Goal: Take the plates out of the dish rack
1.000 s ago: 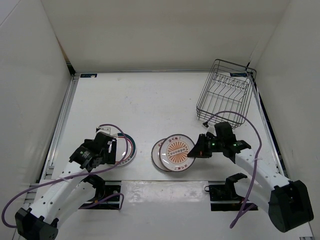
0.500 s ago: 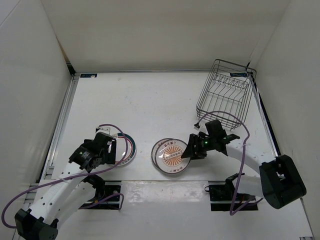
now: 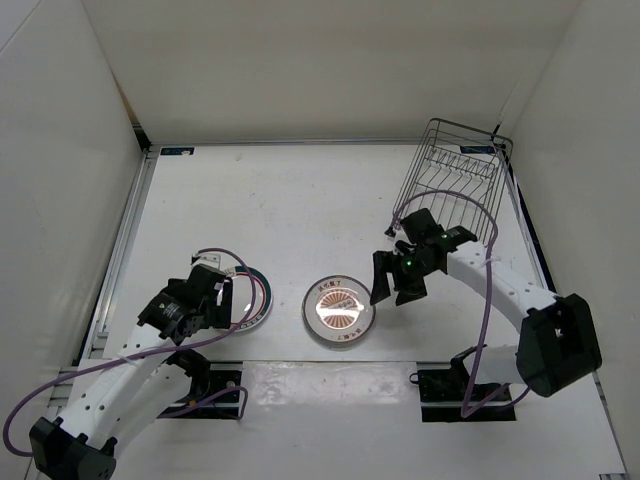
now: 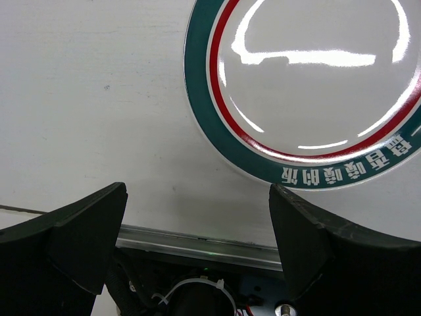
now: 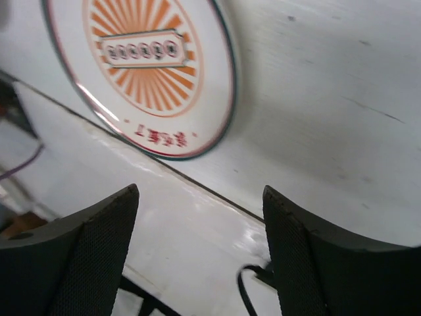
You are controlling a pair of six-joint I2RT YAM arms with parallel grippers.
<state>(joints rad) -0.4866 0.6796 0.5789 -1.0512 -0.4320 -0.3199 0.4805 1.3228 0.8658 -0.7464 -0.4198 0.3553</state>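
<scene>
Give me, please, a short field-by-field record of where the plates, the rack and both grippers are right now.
dish rack: far right corner of the table; no plate visible in it
sunburst plate: flat on table, front centre; whether anything lies under it cannot be told
white plate: flat on table, front left; green and red rim rings
left gripper: open, empty, at the white plate's near edge
right gripper: open, empty, just right of the sunburst plate, not touching it
</scene>
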